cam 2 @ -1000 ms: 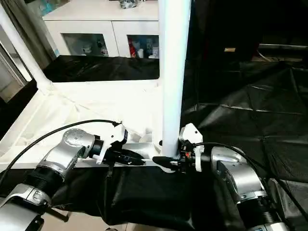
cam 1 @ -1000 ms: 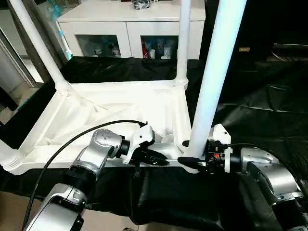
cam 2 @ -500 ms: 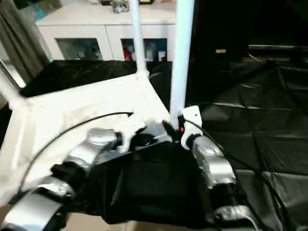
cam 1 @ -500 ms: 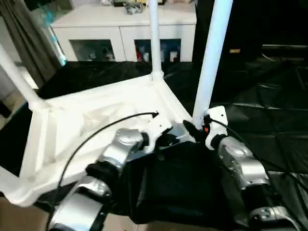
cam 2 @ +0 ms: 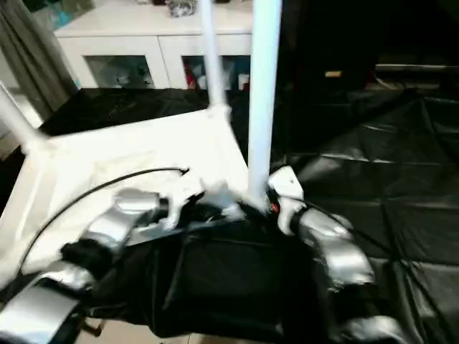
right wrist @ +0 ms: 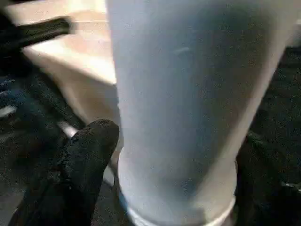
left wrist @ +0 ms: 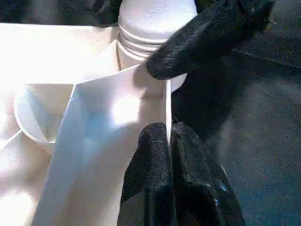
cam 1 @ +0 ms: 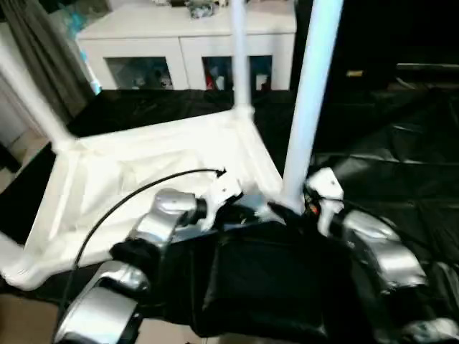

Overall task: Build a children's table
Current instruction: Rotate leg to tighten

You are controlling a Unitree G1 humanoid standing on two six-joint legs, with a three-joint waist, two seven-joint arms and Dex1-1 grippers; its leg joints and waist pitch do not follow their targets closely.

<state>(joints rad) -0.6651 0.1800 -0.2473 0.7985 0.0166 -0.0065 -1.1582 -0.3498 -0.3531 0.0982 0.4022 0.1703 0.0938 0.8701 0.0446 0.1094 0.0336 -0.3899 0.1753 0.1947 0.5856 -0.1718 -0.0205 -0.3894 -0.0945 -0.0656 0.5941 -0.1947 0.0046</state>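
Children's table [cam 1: 143, 168]: laid upside down on the black cloth [cam 1: 401, 143]; four legs seen seated in corner sockets.
Near leg [cam 1: 308, 93]: straddled by the right gripper [right wrist: 176, 188]; grip cannot be told.
Left gripper [left wrist: 168, 141]: pinched shut on the table's rim.
Remaining: table judged still to be turned upright.

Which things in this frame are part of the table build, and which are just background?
Part of the job:
- children's table, upside down, legs up
- near leg
- left gripper, pinching the table's edge
- right gripper, at that leg's base

Background:
- white cabinet
- black cloth
- grey curtain
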